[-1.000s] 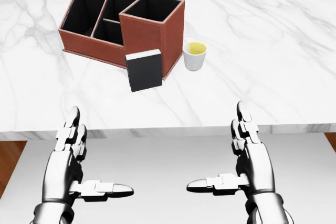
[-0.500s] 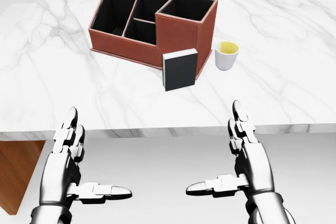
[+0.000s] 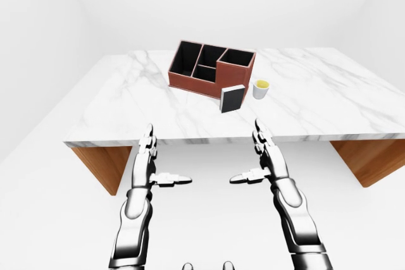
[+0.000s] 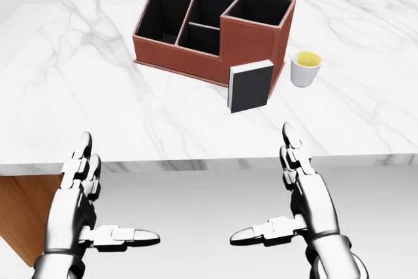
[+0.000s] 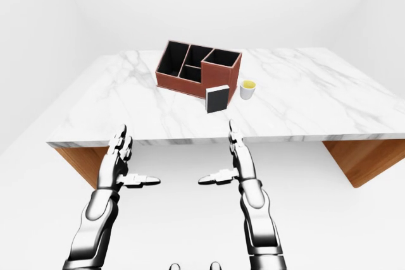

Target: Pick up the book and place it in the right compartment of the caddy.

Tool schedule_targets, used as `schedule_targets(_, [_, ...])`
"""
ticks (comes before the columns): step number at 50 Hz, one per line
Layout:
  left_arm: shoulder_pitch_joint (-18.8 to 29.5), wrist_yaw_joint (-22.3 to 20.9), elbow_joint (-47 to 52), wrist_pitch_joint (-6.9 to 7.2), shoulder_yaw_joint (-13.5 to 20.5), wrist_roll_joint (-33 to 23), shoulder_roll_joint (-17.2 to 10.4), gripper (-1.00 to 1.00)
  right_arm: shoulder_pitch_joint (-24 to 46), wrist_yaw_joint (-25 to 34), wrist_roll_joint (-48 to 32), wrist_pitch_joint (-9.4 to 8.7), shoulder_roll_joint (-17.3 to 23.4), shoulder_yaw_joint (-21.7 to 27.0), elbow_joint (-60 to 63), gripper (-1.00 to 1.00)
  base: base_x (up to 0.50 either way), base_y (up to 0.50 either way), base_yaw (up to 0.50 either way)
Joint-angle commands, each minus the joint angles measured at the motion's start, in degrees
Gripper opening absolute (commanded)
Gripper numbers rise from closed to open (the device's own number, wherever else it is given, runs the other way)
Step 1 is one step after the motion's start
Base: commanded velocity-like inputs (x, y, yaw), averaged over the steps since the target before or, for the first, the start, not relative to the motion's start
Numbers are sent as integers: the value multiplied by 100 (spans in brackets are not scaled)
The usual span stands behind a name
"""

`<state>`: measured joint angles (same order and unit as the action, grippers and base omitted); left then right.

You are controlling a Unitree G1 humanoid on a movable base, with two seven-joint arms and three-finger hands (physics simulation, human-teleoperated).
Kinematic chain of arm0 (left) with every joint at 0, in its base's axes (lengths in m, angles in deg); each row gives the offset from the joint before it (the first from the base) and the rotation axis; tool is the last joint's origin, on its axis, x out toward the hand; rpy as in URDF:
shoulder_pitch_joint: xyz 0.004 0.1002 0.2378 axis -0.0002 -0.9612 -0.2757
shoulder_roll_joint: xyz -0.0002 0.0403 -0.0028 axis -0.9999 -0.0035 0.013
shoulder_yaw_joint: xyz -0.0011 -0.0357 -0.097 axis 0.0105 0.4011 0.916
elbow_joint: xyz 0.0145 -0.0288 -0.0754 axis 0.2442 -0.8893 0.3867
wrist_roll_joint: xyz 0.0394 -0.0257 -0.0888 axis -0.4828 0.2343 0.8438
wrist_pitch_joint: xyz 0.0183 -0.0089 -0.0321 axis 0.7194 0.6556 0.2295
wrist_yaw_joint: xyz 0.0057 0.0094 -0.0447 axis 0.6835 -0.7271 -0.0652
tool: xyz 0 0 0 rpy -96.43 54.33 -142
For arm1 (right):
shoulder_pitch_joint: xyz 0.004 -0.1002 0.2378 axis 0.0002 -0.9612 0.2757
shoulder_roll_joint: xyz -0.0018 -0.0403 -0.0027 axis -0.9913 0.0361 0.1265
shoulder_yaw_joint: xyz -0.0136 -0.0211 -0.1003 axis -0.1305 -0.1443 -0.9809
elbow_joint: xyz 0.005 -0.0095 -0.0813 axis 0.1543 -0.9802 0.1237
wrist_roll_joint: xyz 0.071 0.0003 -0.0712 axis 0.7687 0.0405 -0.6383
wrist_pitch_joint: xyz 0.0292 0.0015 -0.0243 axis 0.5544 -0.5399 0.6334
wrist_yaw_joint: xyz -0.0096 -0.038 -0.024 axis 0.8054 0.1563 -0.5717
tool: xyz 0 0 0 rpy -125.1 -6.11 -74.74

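- I'm at the approach step; nothing is grasped yet, and both hands hang below the near edge of the marble table (image 4: pixel 78 96) in the lower part of the head view
- My left hand (image 4: pixel 78 207) has its fingers spread apart with the thumb out sideways; my right hand (image 4: pixel 304 204) is the same, empty
- The book (image 4: pixel 250 86) stands upright at centre right of the head view, touching or just beside the tall right compartment of the caddy (image 4: pixel 196 57); a cup (image 4: pixel 305 68) sits just right of the caddy
- Next, I judge, the right hand must rise over the table edge, reach up-frame to the book and close across its sides; the cup nearby leaves little room for a wide swing
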<state>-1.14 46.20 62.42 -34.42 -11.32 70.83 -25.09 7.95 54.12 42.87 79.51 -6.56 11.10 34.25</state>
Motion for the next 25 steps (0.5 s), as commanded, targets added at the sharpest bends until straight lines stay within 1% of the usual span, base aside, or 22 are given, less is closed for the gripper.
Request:
schedule_targets(1, [64,-39,52,109,61,64,-3,100,89,304,-352,-246,120,-24,413,100,0,0,0])
schedule_targets(5, [83,-49,94,150,77,80,-10,100,138,624,-432,-246,171,-13,669,100,0,0,0])
schedule_targets(7, [89,-55,199,234,94,104,-16,100,176,780,-594,-246,234,-20,775,100,0,0,0])
schedule_targets(8, [93,-57,219,251,99,109,-17,100,196,850,-677,-246,248,-22,835,100,0,0,0])
schedule_targets(11, [98,-58,230,250,103,103,-18,100,232,941,-899,-246,280,1,941,100,0,0,0])
schedule_targets(12, [87,-68,242,239,99,93,-23,100,257,1053,-1118,-246,371,-13,1065,100,18,0,0])
schedule_targets(15, [84,-79,254,239,106,87,-26,100,321,1226,-1423,-246,399,35,1214,100,19,0,0])
schedule_targets(16, [82,-81,300,275,115,98,-26,100,376,1359,-1594,-246,452,33,1344,100,21,0,0])
schedule_targets(19, [69,-89,382,324,119,105,-23,100,438,1594,-1813,-246,440,76,1484,100,21,0,0])
schedule_targets(25, [47,-107,548,406,131,106,-29,100,582,1849,-2138,-246,448,121,1641,100,21,0,0])
